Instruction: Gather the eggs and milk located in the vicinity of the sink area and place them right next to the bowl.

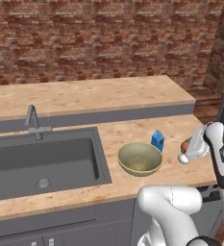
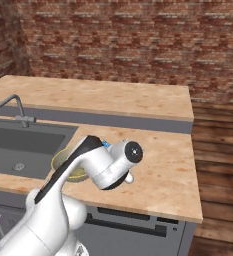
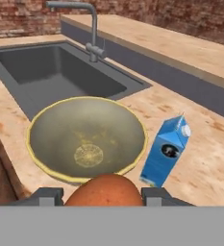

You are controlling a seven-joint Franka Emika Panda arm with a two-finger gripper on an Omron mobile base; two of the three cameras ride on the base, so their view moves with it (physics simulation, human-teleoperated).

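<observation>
My gripper (image 3: 104, 196) is shut on a brown-orange egg (image 3: 106, 190), which fills the gap between the two dark fingertips. In the left base view the gripper (image 1: 184, 150) hovers just above the counter, right of the milk, with the egg (image 1: 185, 144) showing as an orange spot. The olive-yellow bowl (image 3: 87, 139) (image 1: 140, 158) sits directly ahead of the hand, empty. A blue milk carton (image 3: 165, 151) (image 1: 157, 140) stands upright close beside the bowl's right rim. The dark grey sink (image 1: 41, 163) (image 3: 60, 72) lies left of the bowl.
A curved grey tap (image 1: 34, 120) (image 3: 92, 29) stands at the sink's back edge. A raised back counter (image 1: 84, 96) runs behind, under a brick wall. The counter's right end (image 2: 195, 200) drops off to a wooden floor. My own arm (image 2: 88, 165) hides most of the bowl in the right base view.
</observation>
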